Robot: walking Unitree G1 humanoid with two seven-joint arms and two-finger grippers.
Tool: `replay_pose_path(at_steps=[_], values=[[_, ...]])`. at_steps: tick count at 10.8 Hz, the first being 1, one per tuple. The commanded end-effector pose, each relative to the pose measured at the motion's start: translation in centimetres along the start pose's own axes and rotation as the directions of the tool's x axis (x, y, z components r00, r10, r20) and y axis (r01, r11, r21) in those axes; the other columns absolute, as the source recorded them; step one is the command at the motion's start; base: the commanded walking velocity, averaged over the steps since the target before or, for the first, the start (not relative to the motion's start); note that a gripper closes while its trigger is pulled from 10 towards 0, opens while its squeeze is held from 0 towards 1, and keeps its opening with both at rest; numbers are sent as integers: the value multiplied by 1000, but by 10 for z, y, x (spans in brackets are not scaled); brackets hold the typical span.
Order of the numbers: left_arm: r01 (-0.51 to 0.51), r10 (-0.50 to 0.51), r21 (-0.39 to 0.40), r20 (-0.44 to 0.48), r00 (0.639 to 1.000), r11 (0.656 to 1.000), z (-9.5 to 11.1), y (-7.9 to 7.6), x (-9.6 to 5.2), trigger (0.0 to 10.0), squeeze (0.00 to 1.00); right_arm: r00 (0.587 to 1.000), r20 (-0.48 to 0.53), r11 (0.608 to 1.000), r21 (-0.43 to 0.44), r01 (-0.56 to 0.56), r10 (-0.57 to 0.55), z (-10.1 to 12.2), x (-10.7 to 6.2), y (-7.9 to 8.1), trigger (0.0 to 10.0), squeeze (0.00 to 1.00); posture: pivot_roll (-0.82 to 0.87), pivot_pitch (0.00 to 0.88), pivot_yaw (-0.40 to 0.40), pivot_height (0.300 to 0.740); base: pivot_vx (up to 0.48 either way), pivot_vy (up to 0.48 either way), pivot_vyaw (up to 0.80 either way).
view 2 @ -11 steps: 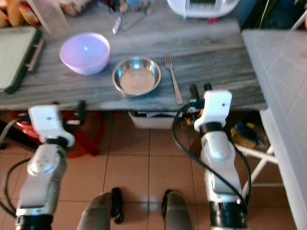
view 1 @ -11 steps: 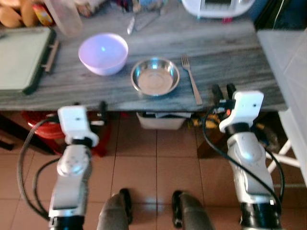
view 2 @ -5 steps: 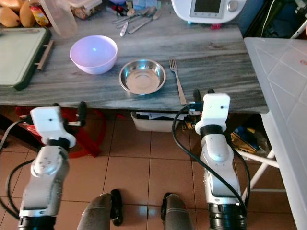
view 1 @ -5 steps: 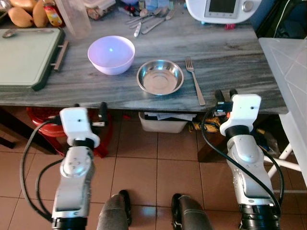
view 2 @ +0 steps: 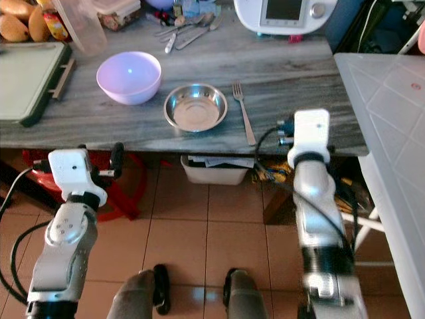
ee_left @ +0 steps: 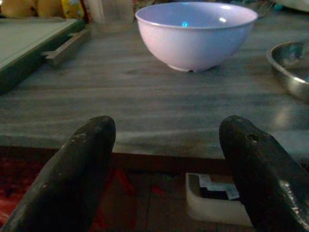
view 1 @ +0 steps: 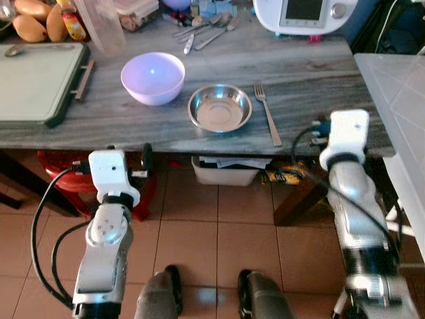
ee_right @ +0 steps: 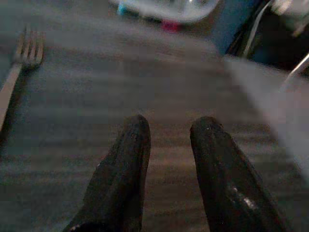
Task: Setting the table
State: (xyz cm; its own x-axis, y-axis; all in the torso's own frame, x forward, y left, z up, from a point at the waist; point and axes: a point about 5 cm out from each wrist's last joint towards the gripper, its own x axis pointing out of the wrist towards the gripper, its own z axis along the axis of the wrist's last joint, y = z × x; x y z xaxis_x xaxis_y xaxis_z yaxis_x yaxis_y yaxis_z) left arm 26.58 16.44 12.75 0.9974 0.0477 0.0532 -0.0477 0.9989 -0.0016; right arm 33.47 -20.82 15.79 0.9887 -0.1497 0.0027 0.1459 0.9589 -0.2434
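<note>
On the grey wood-grain table stand a lilac bowl and, to its right, a small steel bowl. A fork lies just right of the steel bowl, tines pointing away from me. My left gripper hangs open just below the table's front edge, facing the lilac bowl. My right gripper is at the table's front edge, right of the fork. Its fingers stand a narrow gap apart with nothing between them.
A green tray lies at the table's left, with mangoes and a clear jug behind it. Loose cutlery and a white appliance are at the back. A white table stands close on the right, a white bin under the grey table.
My right arm has moved forward over the table's edge, right of the fork. The left arm has hardly moved. The camera shifted slightly.
</note>
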Motion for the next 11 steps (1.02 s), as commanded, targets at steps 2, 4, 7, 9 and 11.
replay_pose_path(at_steps=[2,4,7,9,11], values=[[6,-6,18,-5,1000,1000,1,1,-5,10000,0,996,-61,997,37,-62,64,-5,6,5,10000,0,-12,198,50,740,0,0,0],[4,-4,20,-13,1000,1000,1,1,-7,10000,0,988,-80,991,33,-130,132,-3,14,11,10000,0,-11,208,46,740,0,0,0],[4,-4,23,-27,1000,1000,0,1,-11,10000,0,970,-98,975,54,-217,221,3,21,20,10000,0,-8,228,37,740,0,0,0],[-1,1,21,-31,1000,1000,0,0,-11,10000,0,956,-107,961,68,-268,274,5,22,25,10000,0,-11,229,31,740,0,0,0],[-3,3,15,-37,999,1000,-1,-1,-12,10000,0,934,-119,940,91,-329,338,4,19,31,10000,0,-17,230,28,740,0,0,0]])
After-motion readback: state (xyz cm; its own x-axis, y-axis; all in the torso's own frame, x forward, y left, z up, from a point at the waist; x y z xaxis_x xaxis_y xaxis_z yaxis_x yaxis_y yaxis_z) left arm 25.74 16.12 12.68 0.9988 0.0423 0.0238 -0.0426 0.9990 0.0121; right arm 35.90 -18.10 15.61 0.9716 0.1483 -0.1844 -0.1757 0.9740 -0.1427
